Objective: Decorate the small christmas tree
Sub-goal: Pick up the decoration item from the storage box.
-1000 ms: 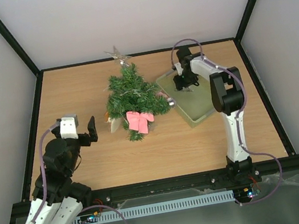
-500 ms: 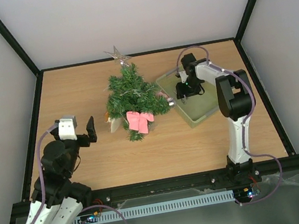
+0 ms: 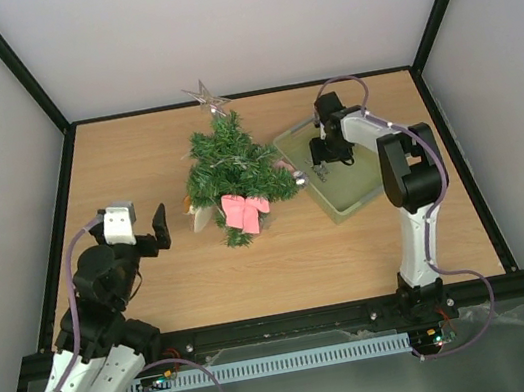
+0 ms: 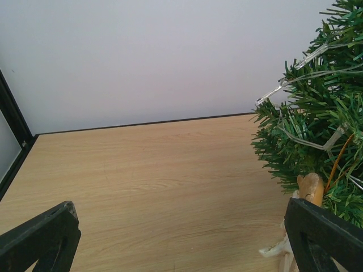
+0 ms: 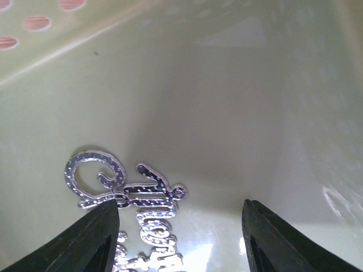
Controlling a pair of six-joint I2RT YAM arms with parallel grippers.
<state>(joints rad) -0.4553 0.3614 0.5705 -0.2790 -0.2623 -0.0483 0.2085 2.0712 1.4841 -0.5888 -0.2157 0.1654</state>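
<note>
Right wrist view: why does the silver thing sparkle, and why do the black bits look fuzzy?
Right wrist view: the silver ornament catches the light and gleams; the basket floor shows a white glare patch at right; the black fingers sit close to the lens, so their edges look soft.

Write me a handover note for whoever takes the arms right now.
Left gripper: open, empty, hovering left of the small christmas tree.
Right gripper: open, low inside the pale green basket, over a silver script ornament lying on its floor, not gripped.
Done: star, pink bow and light string are on the tree.
Left: close on the ornament, hang it on the tree.
</note>
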